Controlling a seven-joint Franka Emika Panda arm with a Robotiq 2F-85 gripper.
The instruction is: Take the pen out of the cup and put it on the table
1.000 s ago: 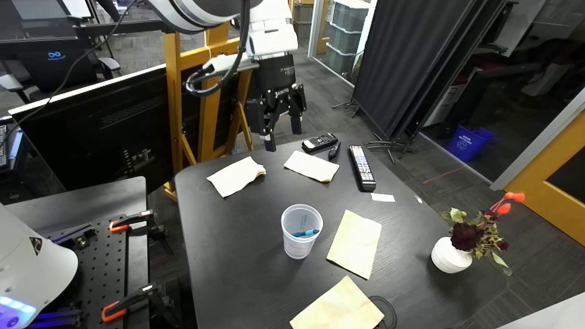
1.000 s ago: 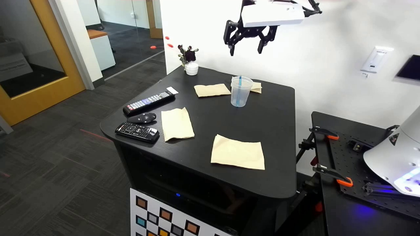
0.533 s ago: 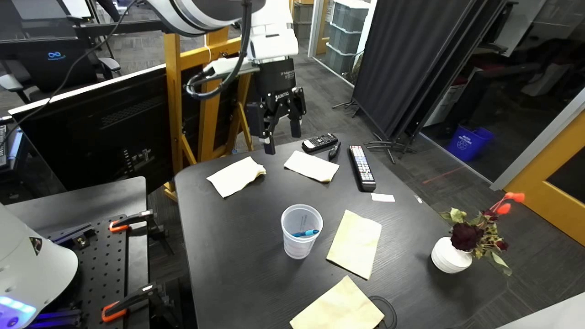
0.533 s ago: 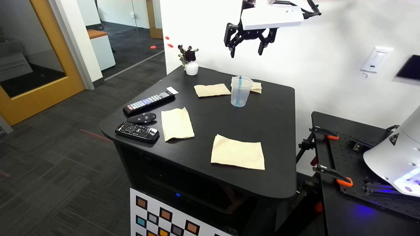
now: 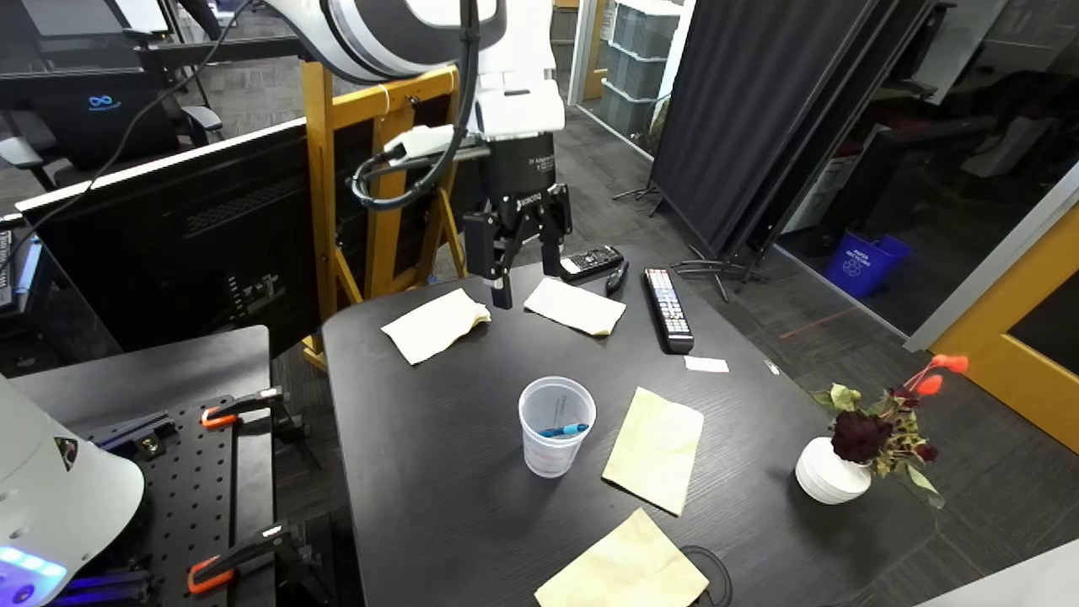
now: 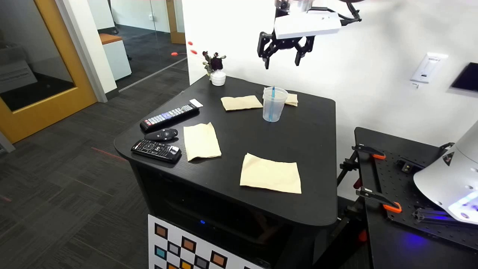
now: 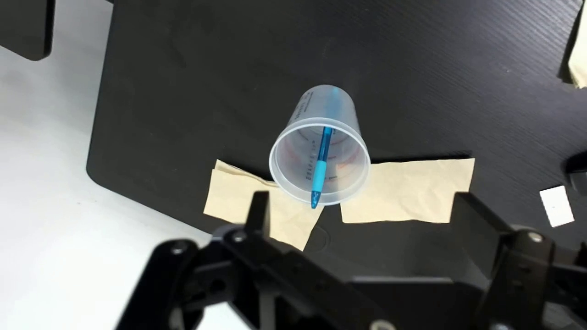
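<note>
The end effector [image 5: 527, 284] points downward, its jaws well apart.

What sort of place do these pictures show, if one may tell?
Most likely an office used as a robotics lab: there is an office chair, a blue paper-recycling bin, and a robot base on a perforated plate.

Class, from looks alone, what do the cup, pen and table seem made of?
Cup: probably smooth, translucent plastic; the pen shows blurred through its wall.
Pen: likely plastic, glinting at the tip; its duller, paler band may be rubber.
Table: matte black with fine grain lines; perhaps laminate or wood.
</note>
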